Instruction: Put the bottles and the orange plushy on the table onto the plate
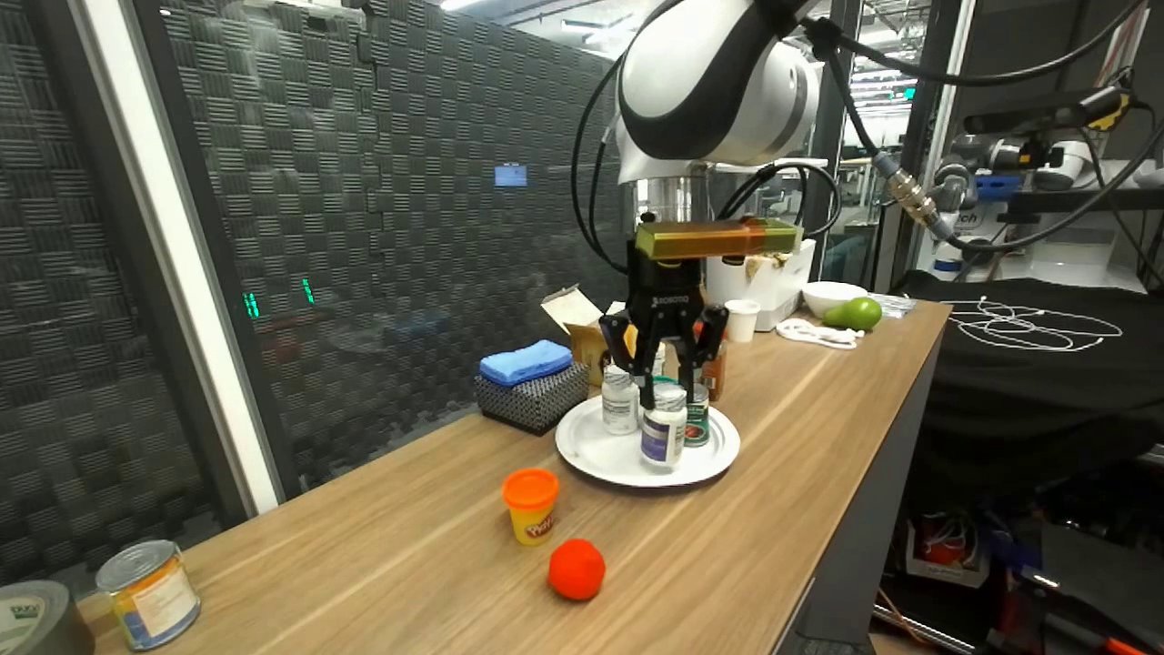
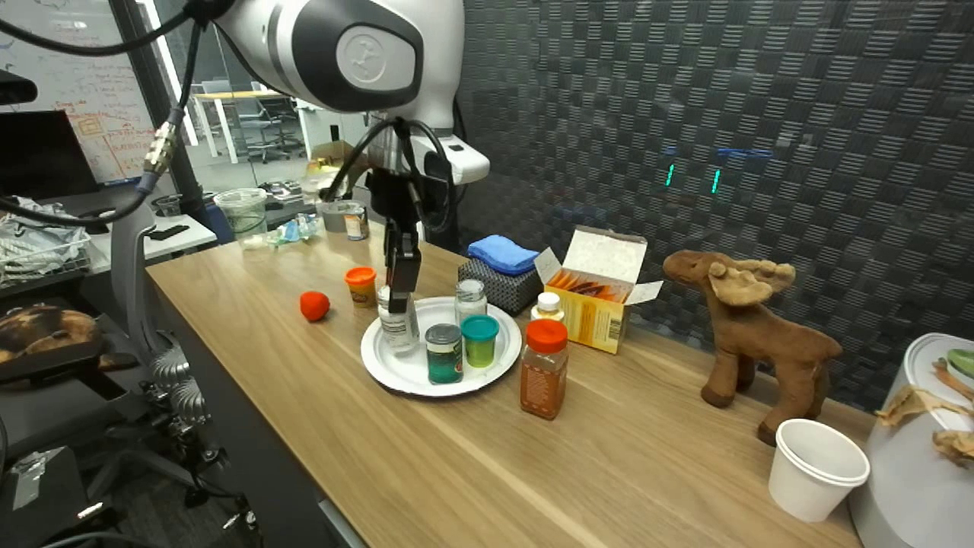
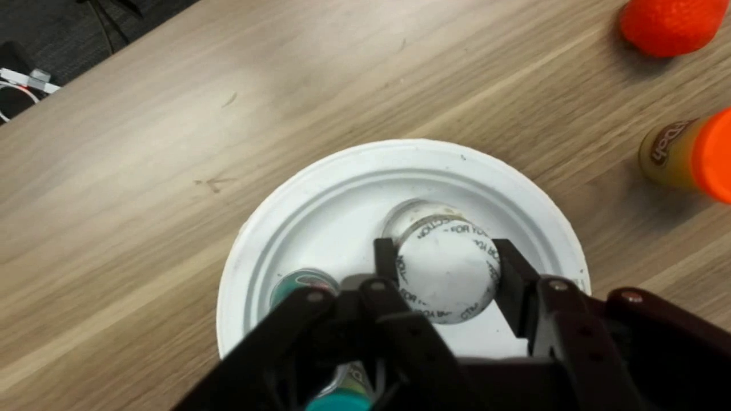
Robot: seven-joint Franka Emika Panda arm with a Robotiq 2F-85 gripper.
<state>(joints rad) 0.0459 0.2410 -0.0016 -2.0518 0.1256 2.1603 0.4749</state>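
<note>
Plushy (image 1: 576, 569), orange and ball-shaped, lies at lower centre in an exterior view, on the wood-grained worktop (image 1: 364, 591). Rightward, the round, ridge-rimmed white plate (image 1: 582, 452) bears a pale cylindrical bottle (image 1: 620, 402); next comes a purple-labelled white bottle (image 1: 662, 437), clamped near its top in the tool (image 1: 668, 398), then a green-labelled jar (image 1: 697, 423).

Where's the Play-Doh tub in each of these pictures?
In an exterior view: Play-Doh tub, below centre, slightly left.
In an exterior view: Play-Doh tub, left of centre, mid-height.
Wrist view: Play-Doh tub, right edge, partly cut off.
Shared landmark: white plate, in all three.
</note>
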